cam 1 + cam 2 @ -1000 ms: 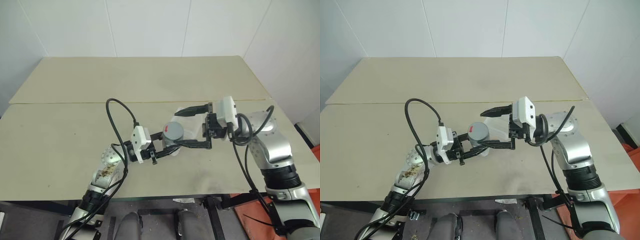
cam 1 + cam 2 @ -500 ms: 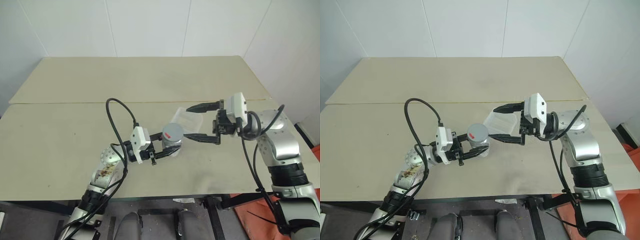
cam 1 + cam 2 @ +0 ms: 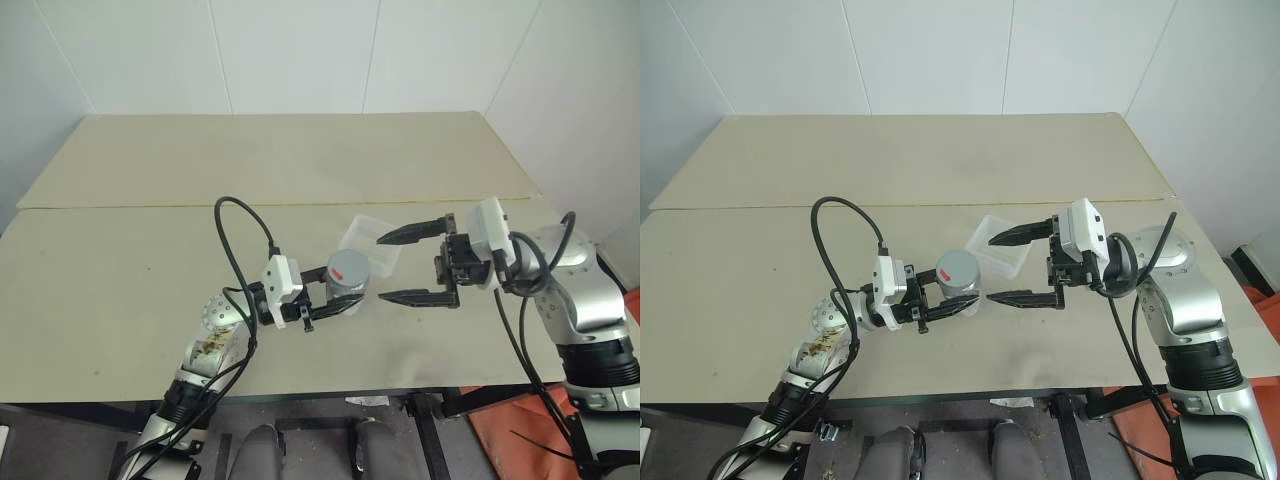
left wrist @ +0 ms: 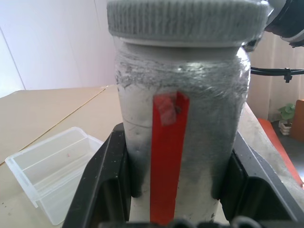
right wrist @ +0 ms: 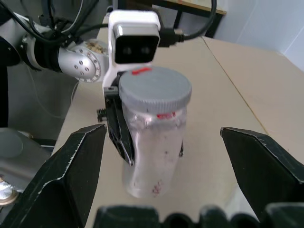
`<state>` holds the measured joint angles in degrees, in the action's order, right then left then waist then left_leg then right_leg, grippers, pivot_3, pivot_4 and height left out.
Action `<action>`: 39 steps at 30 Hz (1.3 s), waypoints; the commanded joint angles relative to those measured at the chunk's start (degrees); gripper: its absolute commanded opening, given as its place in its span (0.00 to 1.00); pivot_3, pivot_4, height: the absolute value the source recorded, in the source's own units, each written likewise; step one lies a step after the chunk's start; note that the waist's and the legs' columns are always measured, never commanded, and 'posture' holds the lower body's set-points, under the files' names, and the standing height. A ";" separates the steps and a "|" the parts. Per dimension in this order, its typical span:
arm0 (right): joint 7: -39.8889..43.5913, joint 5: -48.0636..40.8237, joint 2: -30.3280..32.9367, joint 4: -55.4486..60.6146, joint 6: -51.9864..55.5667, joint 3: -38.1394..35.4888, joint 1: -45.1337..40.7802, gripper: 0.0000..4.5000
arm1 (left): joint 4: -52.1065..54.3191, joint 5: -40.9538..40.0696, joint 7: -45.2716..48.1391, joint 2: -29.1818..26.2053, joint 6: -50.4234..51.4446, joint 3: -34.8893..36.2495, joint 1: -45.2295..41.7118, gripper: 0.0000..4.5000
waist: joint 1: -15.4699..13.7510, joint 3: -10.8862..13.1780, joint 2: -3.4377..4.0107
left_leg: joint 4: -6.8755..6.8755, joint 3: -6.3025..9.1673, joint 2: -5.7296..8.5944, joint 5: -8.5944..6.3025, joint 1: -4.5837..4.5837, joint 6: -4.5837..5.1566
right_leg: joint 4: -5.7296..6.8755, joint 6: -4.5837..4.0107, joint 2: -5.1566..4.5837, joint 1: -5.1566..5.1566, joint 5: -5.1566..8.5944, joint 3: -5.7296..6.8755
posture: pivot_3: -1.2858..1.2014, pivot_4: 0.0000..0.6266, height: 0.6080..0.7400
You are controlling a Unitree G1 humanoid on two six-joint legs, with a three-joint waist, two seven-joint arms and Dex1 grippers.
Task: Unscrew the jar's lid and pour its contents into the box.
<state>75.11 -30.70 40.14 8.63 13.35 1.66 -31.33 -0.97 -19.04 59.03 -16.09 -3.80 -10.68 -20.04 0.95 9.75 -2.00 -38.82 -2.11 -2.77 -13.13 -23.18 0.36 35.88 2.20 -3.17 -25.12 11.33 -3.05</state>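
Note:
The jar (image 3: 345, 287) stands upright above the table, a silvery-clear cylinder with a strip of red tape (image 4: 167, 156) down its side. My left gripper (image 3: 345, 297) is shut on its body from the left. The grey ribbed lid (image 3: 348, 265) sits on top of the jar (image 5: 153, 152). My right gripper (image 3: 382, 268) hangs open a short way to the right of the lid, jaws wide and level, touching nothing. The clear box (image 3: 372, 243) lies on the table just behind the jar, between the two grippers, and nothing shows inside it (image 4: 47, 166).
The tan table (image 3: 120, 270) runs wide to the left and back, with a seam (image 3: 130, 207) across its middle. Its front edge (image 3: 330, 392) lies close below the grippers. White walls close the far side.
My right gripper, which straddled the lid a second ago, has drawn back to the right, still open. The lid has turned a little; the jar and my left gripper have stayed put.

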 commanded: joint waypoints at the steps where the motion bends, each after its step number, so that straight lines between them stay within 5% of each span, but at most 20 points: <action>1: -3.39 -2.31 -1.52 3.76 3.38 -0.66 -0.83 0.99 | 1.13 0.03 -0.04 0.23 -1.23 -0.17 -0.61 0.43 | -0.06 0.00 0.00 | -0.01 0.00 0.00 0.00 0.00 0.00 | 0.01 0.00 0.00 0.00 0.00 0.00 | 0.52 0.24 1.00; 27: -4.61 -0.56 -7.36 3.11 6.59 4.74 -4.37 0.99 | 1.85 0.76 -1.61 0.70 -1.49 -0.25 -0.02 0.43 | -0.11 0.00 0.00 | -0.01 0.00 0.00 0.00 -0.03 0.00 | -0.01 -0.01 0.00 0.00 -0.01 0.01 | 0.52 0.24 1.00; 34: -4.95 1.66 -7.67 2.94 5.56 5.74 -3.86 0.61 | 1.97 0.56 -1.49 0.56 -1.59 -0.20 0.09 0.43 | -0.10 0.00 0.00 | -0.01 0.00 0.00 0.00 -0.03 0.00 | -0.01 -0.01 -0.01 -0.01 -0.01 0.01 | 0.52 0.24 1.00; 39: -5.13 2.30 -7.74 3.12 4.94 5.71 -3.51 0.61 | 1.64 0.60 -1.25 0.53 -1.71 -0.26 -0.17 0.43 | -0.11 0.00 0.00 | -0.01 0.00 0.00 0.00 -0.03 0.00 | -0.01 -0.01 -0.01 0.00 0.00 0.01 | 0.52 0.24 1.00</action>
<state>69.92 -28.59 32.40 10.63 19.78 7.72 -34.74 -0.86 -17.88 57.69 -15.87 -3.95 -11.13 -19.57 0.84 9.75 -2.00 -38.83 -2.11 -2.76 -13.13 -23.21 0.36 35.87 2.19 -3.17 -25.12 11.32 -3.04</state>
